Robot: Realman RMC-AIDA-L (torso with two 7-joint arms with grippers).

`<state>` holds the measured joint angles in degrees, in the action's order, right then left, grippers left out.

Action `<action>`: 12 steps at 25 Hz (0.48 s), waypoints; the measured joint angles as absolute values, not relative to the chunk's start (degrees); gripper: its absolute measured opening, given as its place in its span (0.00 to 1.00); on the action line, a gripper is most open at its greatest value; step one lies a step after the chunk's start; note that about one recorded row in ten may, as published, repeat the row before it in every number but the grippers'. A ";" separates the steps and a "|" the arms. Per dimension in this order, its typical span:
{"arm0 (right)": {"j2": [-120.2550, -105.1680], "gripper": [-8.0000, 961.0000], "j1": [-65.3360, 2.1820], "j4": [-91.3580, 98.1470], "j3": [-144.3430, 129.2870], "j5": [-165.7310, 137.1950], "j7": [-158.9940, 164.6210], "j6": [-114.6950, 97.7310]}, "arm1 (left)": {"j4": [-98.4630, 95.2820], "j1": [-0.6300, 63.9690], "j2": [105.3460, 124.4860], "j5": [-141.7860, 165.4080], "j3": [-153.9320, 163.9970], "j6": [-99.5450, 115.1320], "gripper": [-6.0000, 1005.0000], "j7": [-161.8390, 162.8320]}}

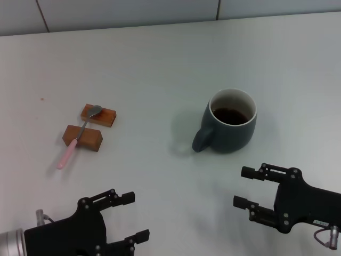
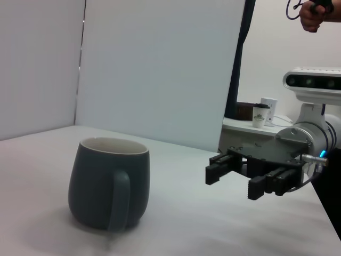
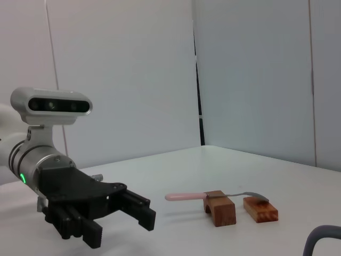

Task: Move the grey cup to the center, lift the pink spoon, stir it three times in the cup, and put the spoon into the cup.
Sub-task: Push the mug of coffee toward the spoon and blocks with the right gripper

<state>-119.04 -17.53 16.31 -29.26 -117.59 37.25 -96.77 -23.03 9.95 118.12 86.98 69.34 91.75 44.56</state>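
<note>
The grey cup (image 1: 230, 121) stands upright right of the table's middle, its handle toward me and the left, with dark liquid inside. It also shows in the left wrist view (image 2: 106, 184). The pink spoon (image 1: 74, 144) lies at the left across two wooden blocks, bowl on the far block. It also shows in the right wrist view (image 3: 186, 196). My right gripper (image 1: 242, 186) is open and empty, just in front of the cup and apart from it; it also shows in the left wrist view (image 2: 234, 181). My left gripper (image 1: 134, 216) is open and empty near the front edge, well short of the spoon; it also shows in the right wrist view (image 3: 120, 224).
Two brown wooden blocks (image 1: 98, 115) (image 1: 82, 137) carry the spoon. The white table (image 1: 160, 64) runs back to tall white panels. In the left wrist view a paper cup (image 2: 260, 114) stands on another surface behind the right arm.
</note>
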 joint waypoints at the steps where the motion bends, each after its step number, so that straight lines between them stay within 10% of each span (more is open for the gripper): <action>1: -119.08 0.71 -17.42 16.16 -29.27 -117.59 36.93 -96.77 | -23.03 9.99 118.13 86.94 69.30 91.75 0.76 44.56; 12: -119.10 0.50 -17.67 15.90 -29.27 -117.59 36.82 -96.79 | -23.03 10.04 118.12 86.72 69.25 91.75 0.76 44.56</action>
